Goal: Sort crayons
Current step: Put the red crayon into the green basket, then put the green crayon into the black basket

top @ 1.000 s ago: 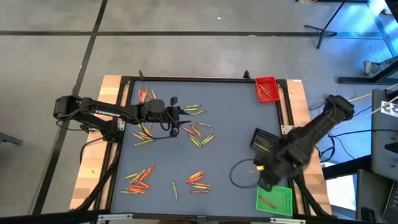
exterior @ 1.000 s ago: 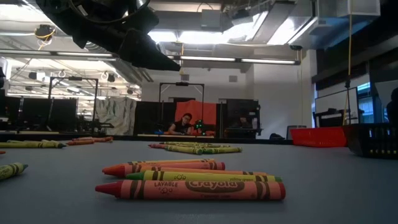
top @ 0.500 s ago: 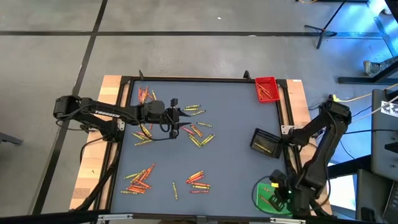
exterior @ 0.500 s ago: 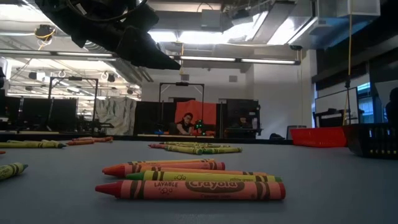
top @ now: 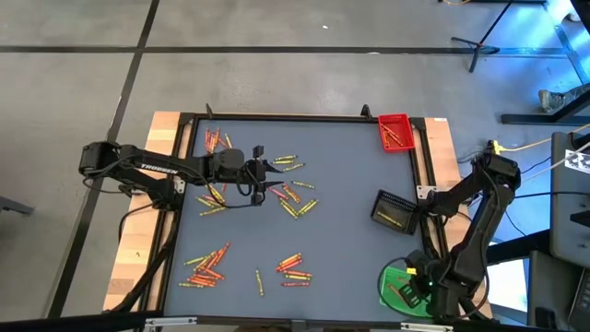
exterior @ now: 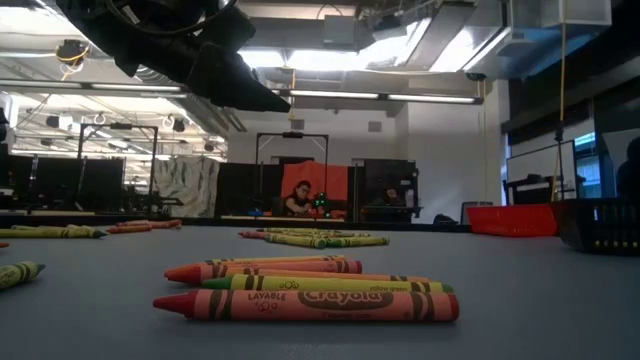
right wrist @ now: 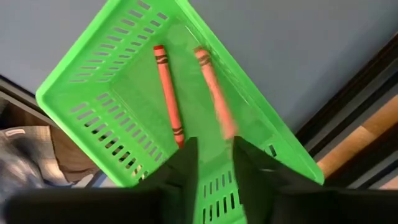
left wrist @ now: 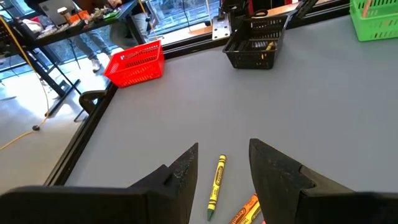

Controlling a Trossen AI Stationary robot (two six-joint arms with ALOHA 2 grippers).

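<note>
Your right gripper hangs over the green tray at the lower right of the high view, fingers slightly parted and holding nothing, with two orange crayons lying inside the tray beneath it. Your left gripper sits open well above the table left of center, a yellow crayon lying on the table beyond its fingers. The other crayons are scattered across the left and middle of the table, a few more in the red tray at upper right and the black tray at right.

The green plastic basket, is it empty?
No, the right wrist view shows two orange crayons lying inside the green plastic basket.
</note>
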